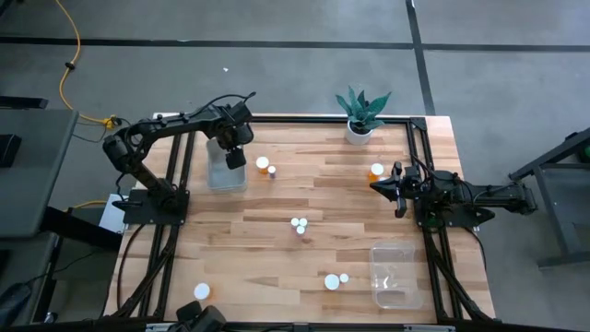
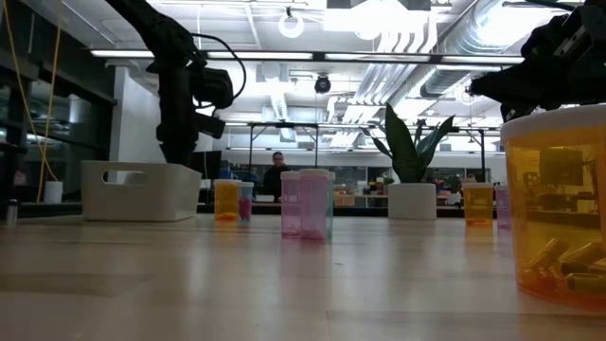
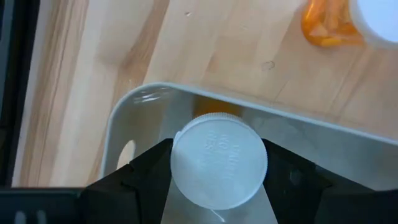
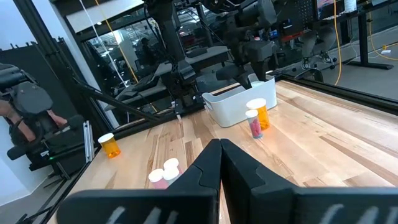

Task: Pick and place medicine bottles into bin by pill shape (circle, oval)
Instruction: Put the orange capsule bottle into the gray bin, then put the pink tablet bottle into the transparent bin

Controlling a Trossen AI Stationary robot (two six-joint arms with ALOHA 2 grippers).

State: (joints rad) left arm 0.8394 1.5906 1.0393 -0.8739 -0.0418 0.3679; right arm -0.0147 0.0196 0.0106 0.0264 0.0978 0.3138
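Bottle (image 3: 219, 162) clamped between left fingers (image 3: 149, 168) — above bin (image 3: 124, 124) (right fingers (image 4: 219, 163) closed).

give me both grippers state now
left gripper: shut on a bottle, above the bin
right gripper: shut, empty

**Off the Job: Plant, Tabletop and the Room Behind**

Far side of the butcher-block table (image 1: 277, 231), right of centre, a green plant (image 1: 362, 107) stands upright in its white pot (image 1: 358, 133) (spiky leaves fanning out above it). Off the table's left edge, a yellow cable (image 1: 64, 65) snakes over the grey floor (image 1: 277, 23), with a grey cabinet (image 1: 32, 166) beside it. Level across the table, a person (image 2: 276, 175) sits far back in the workshop under bright ceiling lights (image 2: 379, 54).
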